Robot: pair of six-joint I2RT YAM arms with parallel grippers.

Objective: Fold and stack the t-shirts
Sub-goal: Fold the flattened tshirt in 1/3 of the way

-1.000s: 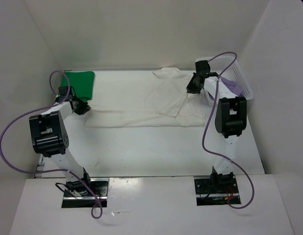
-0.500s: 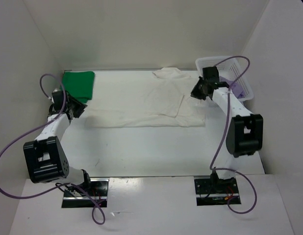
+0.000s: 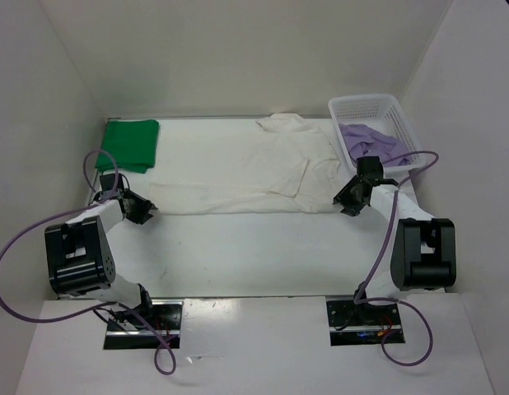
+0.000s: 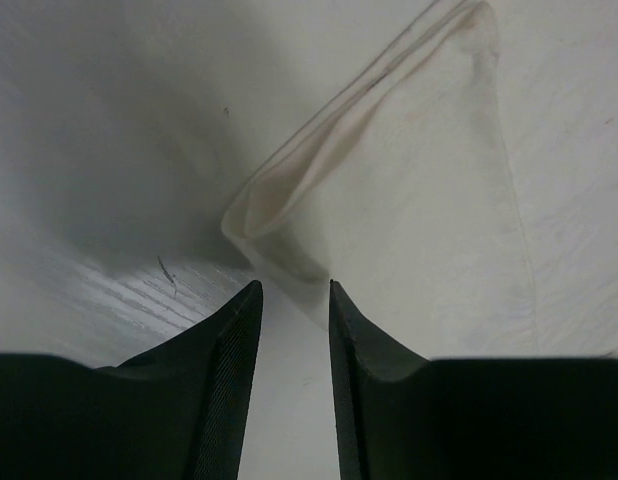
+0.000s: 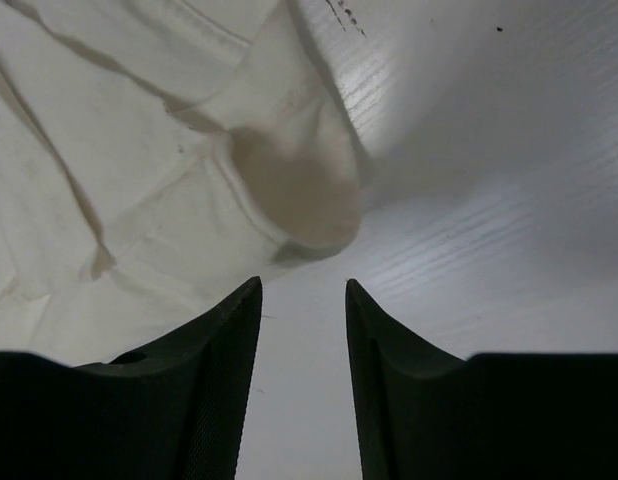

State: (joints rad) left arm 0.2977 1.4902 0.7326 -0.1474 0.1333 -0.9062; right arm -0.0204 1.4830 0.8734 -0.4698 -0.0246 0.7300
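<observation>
My left arm crooks low at the frame's left. The left pincer (image 3: 141, 209) stands parted and empty, just off the cream t-shirt's (image 3: 238, 169) rolled lower-left corner. My right arm folds at the right, the right pincer (image 3: 350, 201) also agape and empty by the puckered lower-right corner. The soft, creased cloth lies flat mid-frame. A green t-shirt (image 3: 131, 144) sits folded square upper left. A lavender t-shirt (image 3: 370, 140) bunches in the mesh basket (image 3: 366, 100) upper right.

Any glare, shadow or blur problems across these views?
Top external: sharp, even light, mild glare between the arm bases. Left wrist: left end effector nearly black, deep shadow beside the white t-shirt. Right wrist: right end effector likewise dark; cloth sharp.
</observation>
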